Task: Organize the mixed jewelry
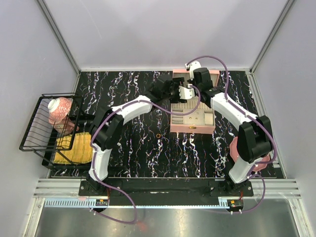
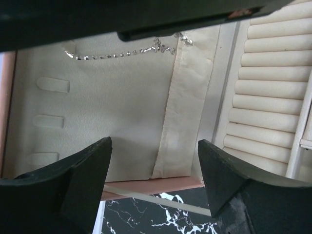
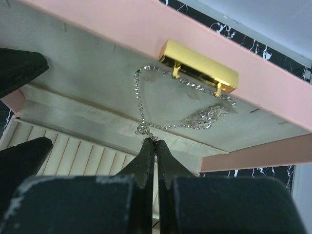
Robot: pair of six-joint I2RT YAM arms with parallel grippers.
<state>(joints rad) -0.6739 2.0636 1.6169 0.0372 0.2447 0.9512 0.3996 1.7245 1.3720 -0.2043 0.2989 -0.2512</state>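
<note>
The pink box stands open with its lid up at the back. A thin silver chain lies against the cream lining of the lid, under the gold clasp. My right gripper is shut on one end of the chain, at the edge of the lid pocket. In the left wrist view the chain runs across the top of the lining. My left gripper hangs open just in front of the lid, with nothing between its fingers. A small gold ring lies on the black marble table, left of the box.
Cream ring rolls fill part of the box base. A black wire rack at the left holds a pink-and-white cup and a yellow mat. A round pink disc lies at the right, partly under my right arm.
</note>
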